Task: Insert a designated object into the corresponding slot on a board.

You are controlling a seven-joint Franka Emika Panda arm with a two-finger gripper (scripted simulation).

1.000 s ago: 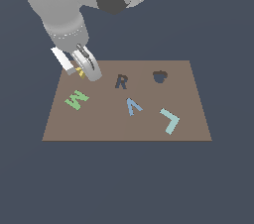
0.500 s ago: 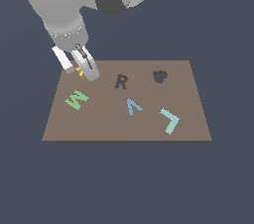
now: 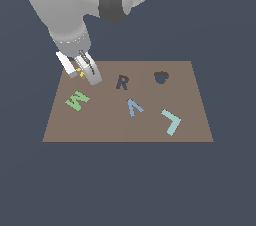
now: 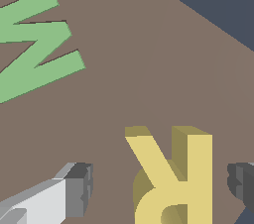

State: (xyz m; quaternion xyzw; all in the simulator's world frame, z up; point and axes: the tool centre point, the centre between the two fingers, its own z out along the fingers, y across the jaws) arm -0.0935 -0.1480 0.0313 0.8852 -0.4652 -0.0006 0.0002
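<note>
The gripper straddles the small flat yellow R-shaped block near the flat brown board's far corner on the exterior view's left — fingers spread either side, not yet touching, likely poised to grasp it. The dark R-shaped slot lies well apart, empty.

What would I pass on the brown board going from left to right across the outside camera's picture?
Green M → gripper around the yellow R → dark R-shaped slot → blue A-like letter → dark heart-like recess → pale teal L.
</note>
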